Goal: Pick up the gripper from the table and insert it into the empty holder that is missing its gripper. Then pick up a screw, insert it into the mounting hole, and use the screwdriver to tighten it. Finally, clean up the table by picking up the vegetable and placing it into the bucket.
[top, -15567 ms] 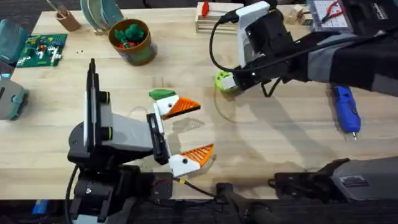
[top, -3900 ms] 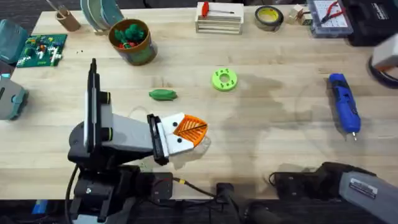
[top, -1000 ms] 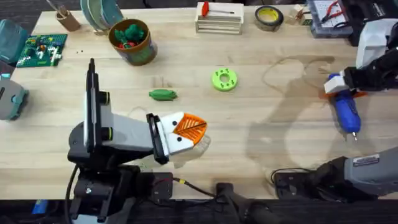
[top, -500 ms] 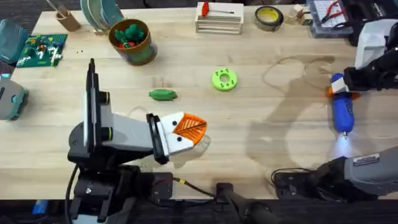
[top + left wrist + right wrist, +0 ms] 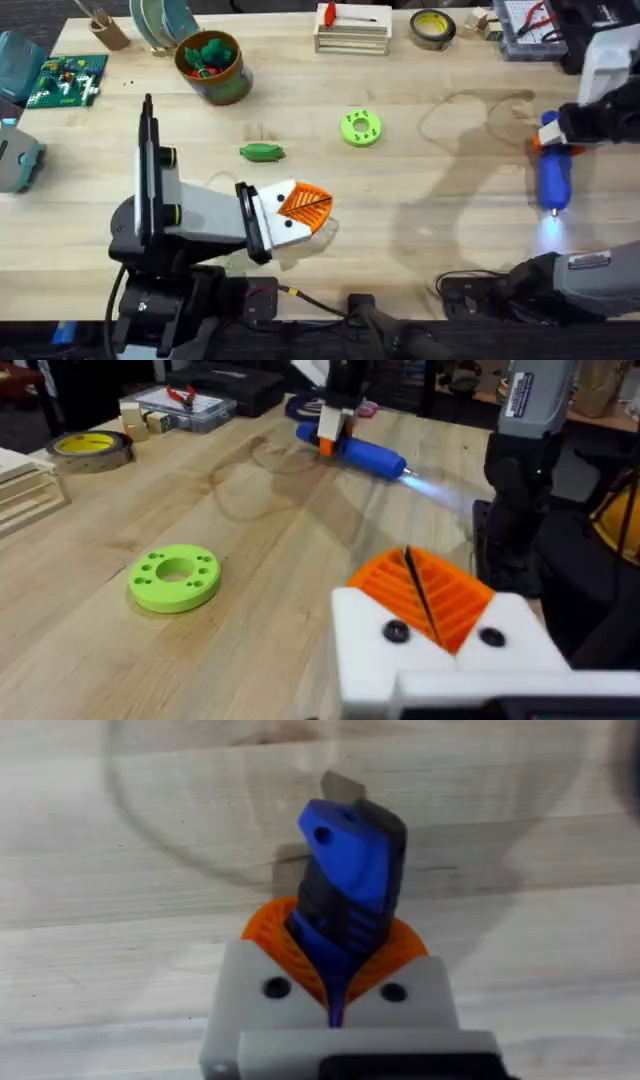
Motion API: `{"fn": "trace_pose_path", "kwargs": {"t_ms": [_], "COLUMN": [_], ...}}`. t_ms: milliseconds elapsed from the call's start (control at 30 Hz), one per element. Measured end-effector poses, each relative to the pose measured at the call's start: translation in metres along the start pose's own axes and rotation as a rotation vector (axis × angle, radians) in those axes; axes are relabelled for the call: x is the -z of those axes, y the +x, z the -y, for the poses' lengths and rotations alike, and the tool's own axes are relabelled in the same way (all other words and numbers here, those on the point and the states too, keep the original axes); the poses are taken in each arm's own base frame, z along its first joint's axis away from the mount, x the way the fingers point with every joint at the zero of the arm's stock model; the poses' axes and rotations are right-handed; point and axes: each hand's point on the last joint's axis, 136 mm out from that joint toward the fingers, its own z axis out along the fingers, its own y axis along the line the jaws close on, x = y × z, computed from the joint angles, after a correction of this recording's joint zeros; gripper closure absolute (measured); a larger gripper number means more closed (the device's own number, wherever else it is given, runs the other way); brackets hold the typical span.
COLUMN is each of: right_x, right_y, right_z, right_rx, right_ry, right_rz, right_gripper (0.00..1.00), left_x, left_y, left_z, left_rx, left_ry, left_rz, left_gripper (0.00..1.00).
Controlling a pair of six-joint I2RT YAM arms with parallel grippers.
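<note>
My right gripper point(image 5: 553, 140) is shut on the blue screwdriver point(image 5: 551, 172), holding it just off the table at the right, with a light glowing at its tip. Orange pads clamp its handle point(image 5: 345, 880) in the right wrist view. My left gripper point(image 5: 300, 208) is shut, its two orange ribbed gripper tips point(image 5: 425, 588) pressed together in the white holder blocks point(image 5: 440, 660). Dark spots mark the mounting holes; I cannot tell whether a screw sits there. The dark-green vegetable point(image 5: 262, 152) lies beyond the left claw. The bucket point(image 5: 210, 66) stands at the back left.
A lime-green disc point(image 5: 361, 128) lies mid-table, also in the left wrist view point(image 5: 175, 575). Along the back edge are a wooden rack point(image 5: 352, 35) with a red-handled tool point(image 5: 330, 14), a tape roll point(image 5: 432, 27) and a parts box point(image 5: 530, 25). A tan cup point(image 5: 108, 32) stands far left.
The right arm came back in, shut on the screwdriver and lifted it slightly off the table; its tip light is on. The left arm and vegetable have not moved.
</note>
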Motion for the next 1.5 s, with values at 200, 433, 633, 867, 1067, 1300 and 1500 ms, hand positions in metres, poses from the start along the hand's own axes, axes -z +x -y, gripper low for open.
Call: {"fn": "trace_pose_path", "kwargs": {"t_ms": [200,433,633,867,1067,1300,1500], "right_x": [0.037,0.083,0.142,0.226,0.283,0.304,0.284], "right_y": [-0.01,-0.028,-0.039,-0.034,-0.027,-0.028,-0.033], "right_z": [0.004,-0.011,-0.027,-0.07,-0.111,-0.177,-0.239], "right_rx": [-0.045,-0.074,-0.112,-0.023,0.041,0.191,0.303], "right_ry": [0.053,-0.002,-0.029,-0.025,-0.083,-0.24,-0.403], "right_rz": [0.119,0.32,0.538,0.812,1.02,1.133,1.18], "right_gripper": [0.985,0.986,0.986,0.988,0.99,0.991,0.991], "left_x": [0.0,0.0,0.0,0.0,0.0,0.0,0.0], "left_y": [0.0,0.0,0.0,0.0,0.0,0.0,0.0], "left_z": [0.0,0.0,0.0,0.0,0.0,0.0,0.0], "left_rx": [0.0,0.0,0.0,0.0,0.0,0.0,0.0], "left_ry": [0.0,0.0,0.0,0.0,0.0,0.0,0.0], "left_rz": [0.0,0.0,0.0,0.0,0.0,0.0,0.0], "left_gripper": [0.987,0.987,0.987,0.987,0.987,0.987,0.987]}}
